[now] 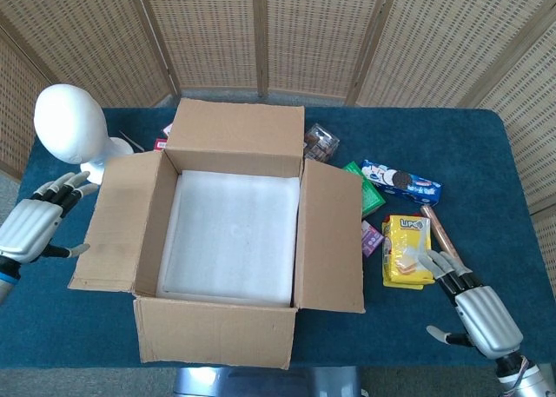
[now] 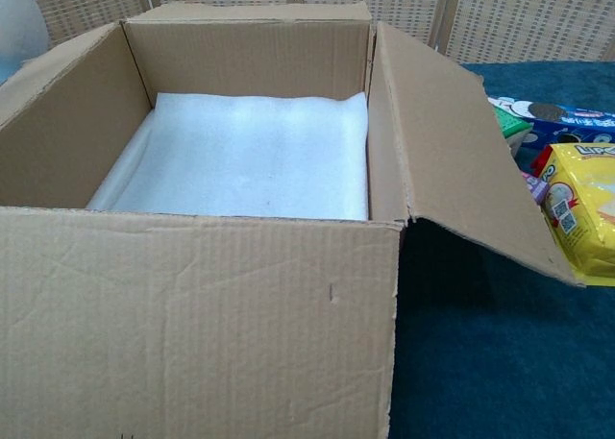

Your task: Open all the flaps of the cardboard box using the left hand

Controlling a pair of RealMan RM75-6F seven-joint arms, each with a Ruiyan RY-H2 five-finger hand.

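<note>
The cardboard box (image 1: 217,332) stands mid-table with its top open and white foam sheet (image 1: 230,234) on its floor. Its left flap (image 1: 117,223) lies folded outward, its right flap (image 1: 332,236) slopes outward, and the far flap (image 1: 236,128) leans back. In the chest view the box (image 2: 192,324) fills the frame, with the right flap (image 2: 461,180) hanging out. My left hand (image 1: 36,225) hovers off the left flap's outer edge, fingers spread, holding nothing. My right hand (image 1: 473,306) hovers open over the cloth at the front right.
A white foam head (image 1: 68,123) stands at the back left, close to the left flap. Snack packs lie right of the box: a yellow pack (image 1: 407,251), a blue cookie box (image 1: 401,181), a green pack (image 1: 369,188). Wicker screens back the table.
</note>
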